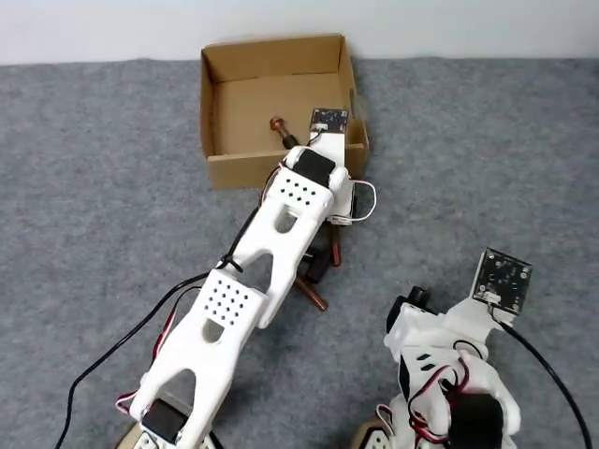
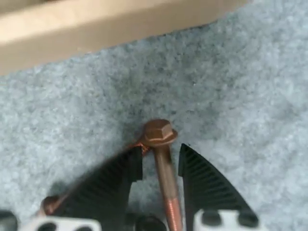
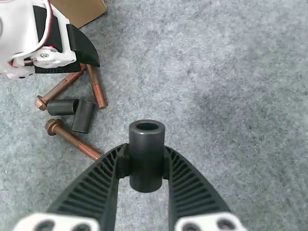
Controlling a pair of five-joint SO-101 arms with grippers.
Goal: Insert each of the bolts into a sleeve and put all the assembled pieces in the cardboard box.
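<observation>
A: Copper bolt (image 2: 159, 133) is lying on the surface (image 2: 250, 96) near its middle, just outside the cardboard box (image 2: 96, 29).
B: Left fingers (image 2: 202, 183)?
A: They're standing apart, straddling its shank; the long axis is running along them, head beyond the tips.
B: Right fingers (image 3: 96, 192) are gripping a black sleeve (image 3: 147, 144), open end facing the wrist.
</observation>
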